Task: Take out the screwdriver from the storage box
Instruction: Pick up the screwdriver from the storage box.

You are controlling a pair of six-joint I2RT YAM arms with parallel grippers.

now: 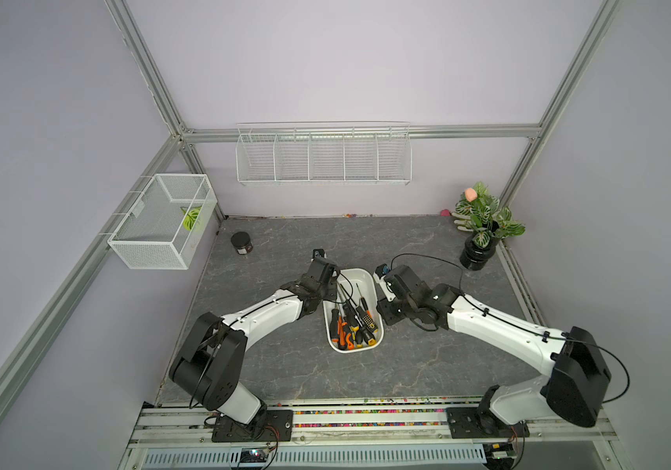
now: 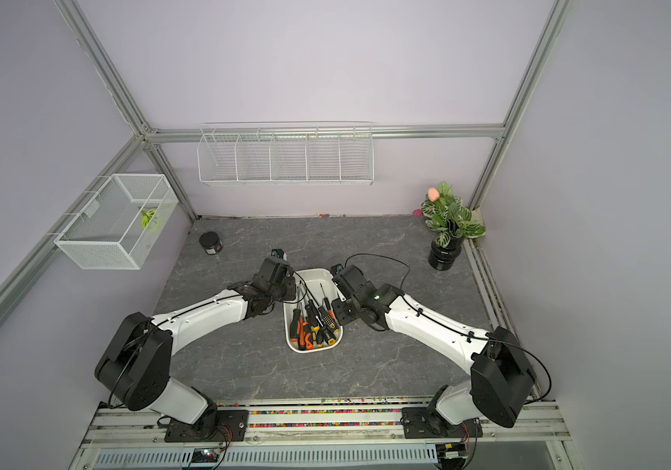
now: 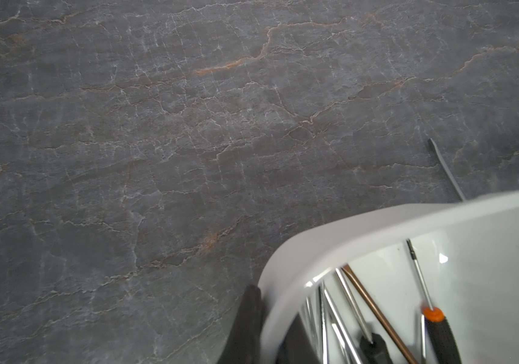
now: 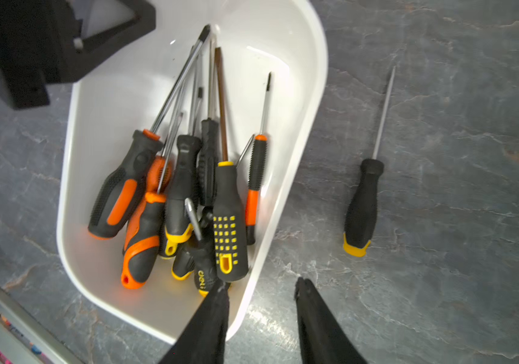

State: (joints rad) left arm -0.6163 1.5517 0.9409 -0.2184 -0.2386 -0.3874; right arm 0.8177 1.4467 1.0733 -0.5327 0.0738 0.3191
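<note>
The white storage box [image 1: 360,277] [image 2: 317,276] stands mid-table between both arms. It holds several screwdrivers [image 1: 351,321] [image 4: 185,189] with black, orange and yellow handles. My left gripper [image 3: 270,315] [image 1: 332,285] is shut on the box's side wall, one finger outside and one inside. My right gripper [image 4: 259,285] [image 1: 387,313] hovers open over the box's other long rim with nothing between its fingers. One black screwdriver with a yellow end [image 4: 363,205] lies on the table beside the box. The right arm hides it in both top views; its tip [image 3: 444,170] shows past the box.
A black jar [image 1: 242,243] stands at the back left and a potted plant [image 1: 482,232] at the back right. A white wire-mesh basket [image 1: 163,221] hangs on the left wall. A long wire rack [image 1: 323,156] hangs on the back wall.
</note>
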